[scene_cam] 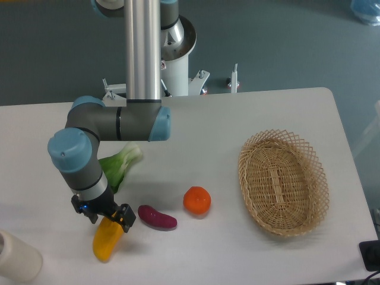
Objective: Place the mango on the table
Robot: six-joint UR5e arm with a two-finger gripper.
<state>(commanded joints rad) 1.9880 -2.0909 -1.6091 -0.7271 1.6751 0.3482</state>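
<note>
Item, mango (105, 240): lies tilted at the near-left part of the white table (249, 119), upper end between the fingers of the gripper (108, 218), which is open; whether the fruit already bears on the surface cannot be told. Advised handling: keep the fingers open, lift straight up. Left of the wicker basket (284, 181): orange fruit (197, 200), purple vegetable (157, 217) just right of the mango, leafy green (120, 165) behind it; beyond the table, grey floor.
</note>
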